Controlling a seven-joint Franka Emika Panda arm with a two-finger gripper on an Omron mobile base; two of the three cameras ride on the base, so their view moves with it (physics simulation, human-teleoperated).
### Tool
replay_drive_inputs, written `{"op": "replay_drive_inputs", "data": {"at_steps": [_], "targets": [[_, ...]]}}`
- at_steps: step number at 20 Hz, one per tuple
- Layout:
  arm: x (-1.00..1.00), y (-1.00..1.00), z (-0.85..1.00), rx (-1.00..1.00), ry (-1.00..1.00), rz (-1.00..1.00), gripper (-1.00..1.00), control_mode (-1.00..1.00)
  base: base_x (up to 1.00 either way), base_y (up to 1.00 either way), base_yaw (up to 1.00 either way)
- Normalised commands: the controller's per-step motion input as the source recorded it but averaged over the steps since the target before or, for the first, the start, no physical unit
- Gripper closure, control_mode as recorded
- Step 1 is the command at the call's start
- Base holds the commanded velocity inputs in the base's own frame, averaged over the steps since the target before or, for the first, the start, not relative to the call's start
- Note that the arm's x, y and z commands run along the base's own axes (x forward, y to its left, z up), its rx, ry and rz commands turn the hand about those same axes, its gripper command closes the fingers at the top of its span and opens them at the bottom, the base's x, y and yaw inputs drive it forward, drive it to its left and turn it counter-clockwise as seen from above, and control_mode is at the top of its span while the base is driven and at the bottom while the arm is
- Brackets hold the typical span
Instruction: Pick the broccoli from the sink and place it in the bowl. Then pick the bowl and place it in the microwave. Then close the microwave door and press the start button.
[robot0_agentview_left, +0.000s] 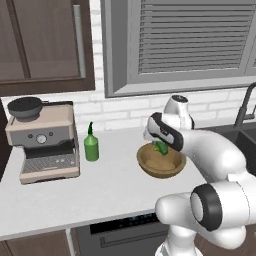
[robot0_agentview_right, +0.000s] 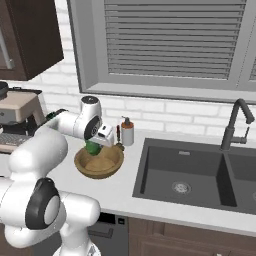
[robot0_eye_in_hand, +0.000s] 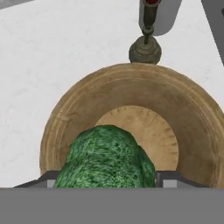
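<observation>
The first step is nearly done: the jaws (robot0_eye_in_hand: 105, 181) grip the broccoli (robot0_eye_in_hand: 105, 159) just above the wooden bowl (robot0_eye_in_hand: 192, 113) on the bench (robot0_agentview_left: 100, 190) (sink (robot0_agentview_right: 165, 172) well aside). Next, I judge, they must let go so it drops inside.

Arm (robot0_agentview_left: 220, 160): glossy white rounded segments, dark grey ring joints, black band near the wrist. Claw (robot0_agentview_right: 98, 142): white hand block; fingertips seemingly dark, largely hidden.

mottled green broccoli (robot0_eye_in_hand: 105, 157), light-brown bowl (robot0_eye_in_hand: 183, 105), perhaps grained
</observation>
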Motion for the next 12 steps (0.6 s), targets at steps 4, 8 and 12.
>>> {"op": "replay_drive_inputs", "data": {"at_steps": [4,8,12], "targets": [[0.13,-0.24,-0.31,0.0,0.0,0.0,1.0,-1.0,0.0,0.0,0.0],[0.13,-0.1,-0.34,0.0,0.0,0.0,1.0,-1.0,0.0,0.0,0.0],[0.03,-0.02,-0.39,-0.01,0.0,0.0,1.0,-1.0,0.0,0.0,0.0]]}}
